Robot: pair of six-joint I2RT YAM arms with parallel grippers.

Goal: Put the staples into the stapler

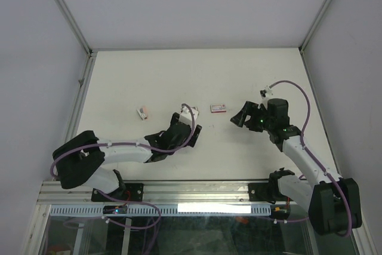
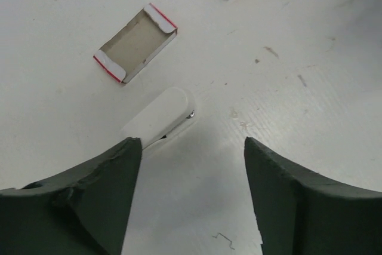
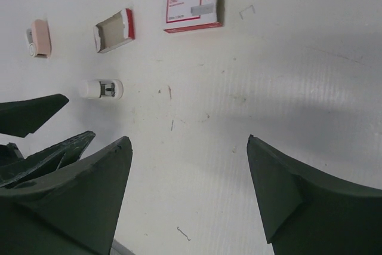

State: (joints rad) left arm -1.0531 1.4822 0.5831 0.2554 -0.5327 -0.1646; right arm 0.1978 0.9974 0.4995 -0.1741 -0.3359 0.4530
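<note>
Top view: pink stapler lies on tabletop, well left of my left tool. Too small to tell which way it points. Staples box lies between left tool and right tool.

Left wrist: my tool stands apart, gripping nothing. White rounded piece lies diagonal, near end hidden under finger. Open tray beyond it. Box cut off by top edge.

Right wrist: tool wide, holding nothing. Box label has red frame and grey picture, print unreadable. Stapler long axis roughly near-far.
</note>
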